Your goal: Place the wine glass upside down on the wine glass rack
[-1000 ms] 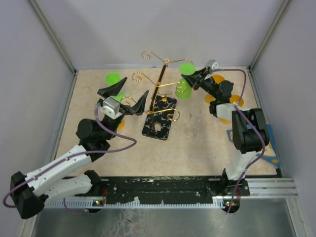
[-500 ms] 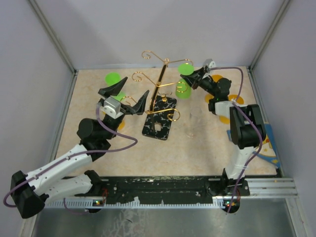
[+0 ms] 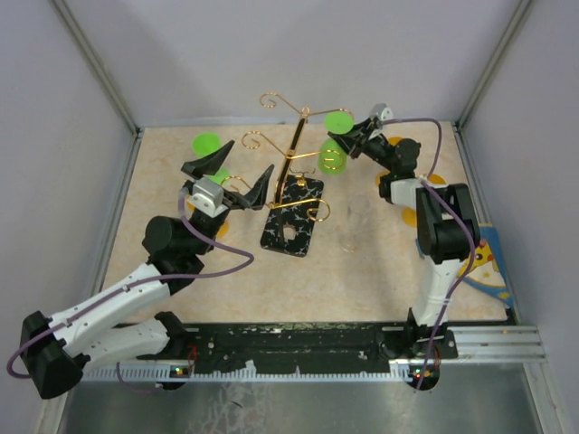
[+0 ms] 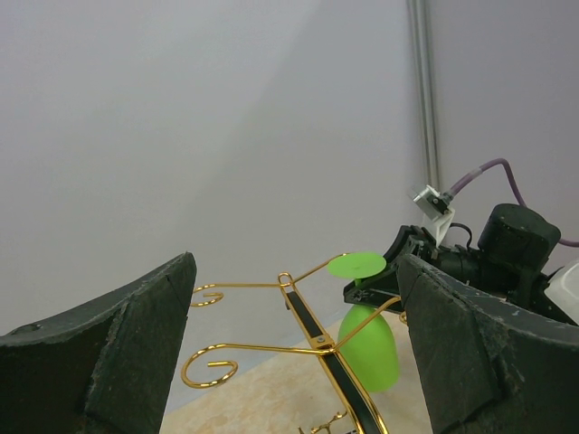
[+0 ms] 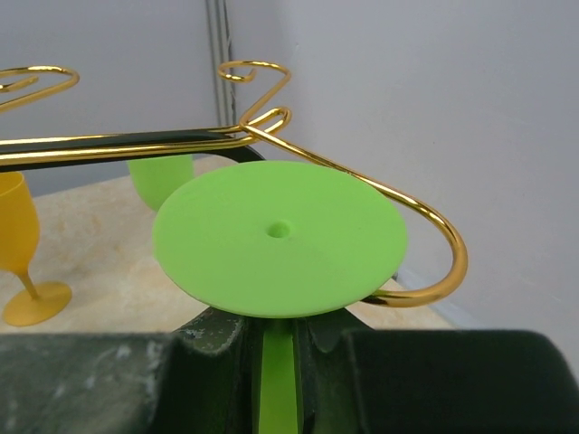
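The wine glass [image 3: 333,158] is bright green and hangs upside down, its round foot [image 5: 279,237] on top. My right gripper [image 3: 351,143] is shut on its stem [image 5: 279,380], right of the wine glass rack's gold pole [image 3: 294,152]. The foot lies over the curled end [image 5: 432,244] of one rack arm; I cannot tell whether it rests on the wire. The rack's black veined base [image 3: 291,217] stands mid-table. My left gripper [image 3: 228,176] stands open and empty left of the rack, its fingers [image 4: 99,362] framing the rack and the glass bowl [image 4: 369,348].
Another green glass [image 3: 207,143] stands at the back left. An orange glass [image 5: 23,253] stands upright beyond the rack, and more orange ones [image 3: 434,181] sit around the right arm. A blue item [image 3: 488,262] lies at the right edge. Grey walls enclose the table.
My right gripper has moved the green glass only slightly to the left, still up against the rack's right-hand arm. The left arm has stayed where it was.
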Controlling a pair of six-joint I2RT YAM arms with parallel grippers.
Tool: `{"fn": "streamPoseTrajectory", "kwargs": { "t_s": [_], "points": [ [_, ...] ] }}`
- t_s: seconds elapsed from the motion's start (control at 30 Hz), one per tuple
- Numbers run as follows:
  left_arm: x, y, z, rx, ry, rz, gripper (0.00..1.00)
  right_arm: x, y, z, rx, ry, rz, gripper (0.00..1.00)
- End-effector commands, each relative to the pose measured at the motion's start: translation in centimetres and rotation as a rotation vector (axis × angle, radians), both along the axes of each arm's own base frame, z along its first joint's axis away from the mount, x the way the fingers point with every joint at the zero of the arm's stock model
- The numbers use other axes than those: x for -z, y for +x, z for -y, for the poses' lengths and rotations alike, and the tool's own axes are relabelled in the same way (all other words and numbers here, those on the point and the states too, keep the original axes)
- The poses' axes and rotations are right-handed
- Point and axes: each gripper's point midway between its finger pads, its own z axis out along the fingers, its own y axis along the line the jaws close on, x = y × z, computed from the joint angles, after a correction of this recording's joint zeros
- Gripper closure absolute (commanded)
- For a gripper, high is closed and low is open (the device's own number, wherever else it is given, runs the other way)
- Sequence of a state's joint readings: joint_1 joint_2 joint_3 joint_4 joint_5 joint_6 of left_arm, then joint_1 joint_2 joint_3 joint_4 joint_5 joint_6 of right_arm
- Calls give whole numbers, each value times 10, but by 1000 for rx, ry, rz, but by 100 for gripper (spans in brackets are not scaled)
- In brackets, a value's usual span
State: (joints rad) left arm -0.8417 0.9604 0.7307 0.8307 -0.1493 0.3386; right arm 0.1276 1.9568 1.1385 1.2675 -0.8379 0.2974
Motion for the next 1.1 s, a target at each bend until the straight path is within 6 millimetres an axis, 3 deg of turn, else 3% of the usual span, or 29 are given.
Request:
{"fn": "streamPoseTrajectory", "kwargs": {
  "t_s": [0.0, 0.33, 0.67, 1.07],
  "points": [
    [-17, -3, -8, -17, -38, 38, 2, -27, 1, -1, -25, 12, 104, 100],
    [-17, -2, -7, -20, -34, 44, 2, -27, 9, -5, -11, 3, 101, 100],
    [-19, -4, -12, -30, -36, 54, 2, -26, 19, -21, 3, -16, 80, 100],
    [-18, -5, -12, -30, -33, 56, 2, -28, 32, -13, 123, 5, 78, 100]
  ]
}}
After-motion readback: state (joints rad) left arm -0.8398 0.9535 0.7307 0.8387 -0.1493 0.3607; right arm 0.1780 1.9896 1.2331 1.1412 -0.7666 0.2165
